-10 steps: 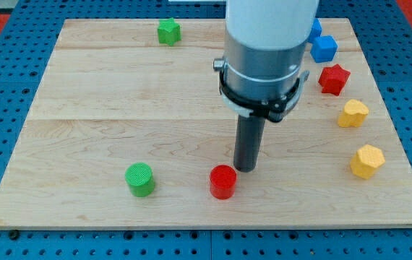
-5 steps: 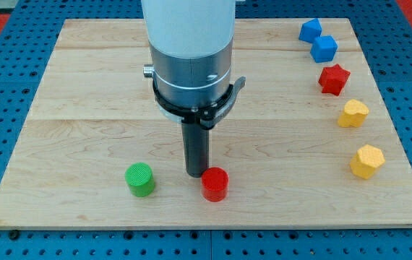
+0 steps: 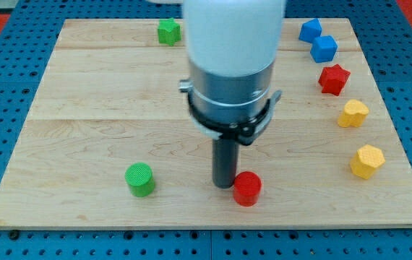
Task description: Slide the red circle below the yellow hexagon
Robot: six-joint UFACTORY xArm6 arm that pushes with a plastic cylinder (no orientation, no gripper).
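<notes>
Near the bottom edge, a little right of centre: our red circle sits here on the wooden board.
Tip: we see my tip down on the board, touching or just beside the red circle's left side — we cannot tell which.
Pincer: we carry none, only the straight dark rod, so nothing stands apart, together or clamped.
Yellow hexagon: we find it by the right edge, toward the bottom right corner, well apart from the red circle and higher in the view than it.
Second yellow block: it lies by the right edge, just above the hexagon; we cannot make out its shape.
Red star-like block: it sits by the right edge, above the yellow pair.
Blue blocks: one is at the top right corner, the other just below it — close together.
Green circle: it rests near the bottom edge, left of my tip.
Green block at the top edge: it lies left of centre, partly beside the arm's white body.
</notes>
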